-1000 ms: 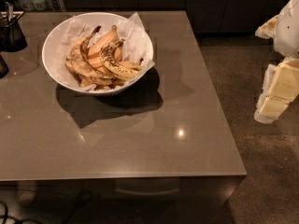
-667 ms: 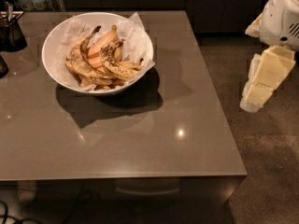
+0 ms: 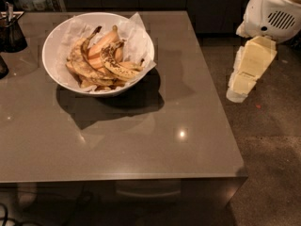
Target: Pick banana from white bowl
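banana sits in white bowl, far-left on desk; end effector hangs beyond desk's right edge, well apart, grip state can't tell; bare desk top spans between

Your gripper hangs upper right, beyond the table; the banana lies in the white bowl, upper left.

Hand hangs upper R, tilted down-L, under arm.
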